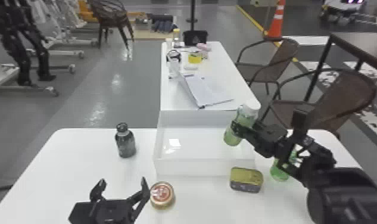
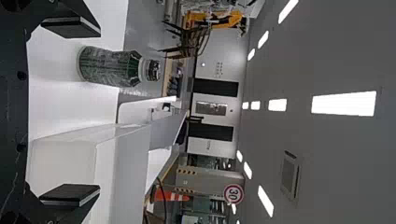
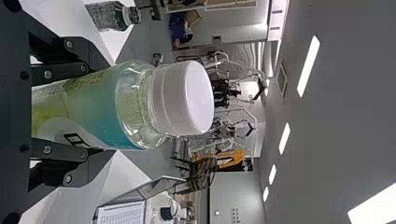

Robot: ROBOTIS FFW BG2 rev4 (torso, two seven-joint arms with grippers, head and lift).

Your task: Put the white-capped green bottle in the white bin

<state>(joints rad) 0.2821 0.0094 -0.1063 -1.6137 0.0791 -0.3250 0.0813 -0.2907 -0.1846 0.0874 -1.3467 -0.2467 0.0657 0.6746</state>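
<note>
My right gripper point(image 1: 238, 128) is shut on the white-capped green bottle point(image 1: 233, 137), holding it tilted over the right part of the white bin point(image 1: 205, 167). In the right wrist view the bottle point(image 3: 100, 107) lies between the fingers of my right gripper point(image 3: 88, 109), its white cap beyond them. My left gripper point(image 1: 120, 187) is parked open at the front left of the table; in the left wrist view nothing is between the fingers of my left gripper point(image 2: 70, 112).
A dark bottle point(image 1: 125, 143) stands left of the bin. In front are a round gold-rimmed can point(image 1: 162, 195) and a yellow-topped tin point(image 1: 246, 179). Another green bottle point(image 1: 280, 171) stands right of the bin, partly behind my right arm. A second table point(image 1: 241, 86) adjoins behind.
</note>
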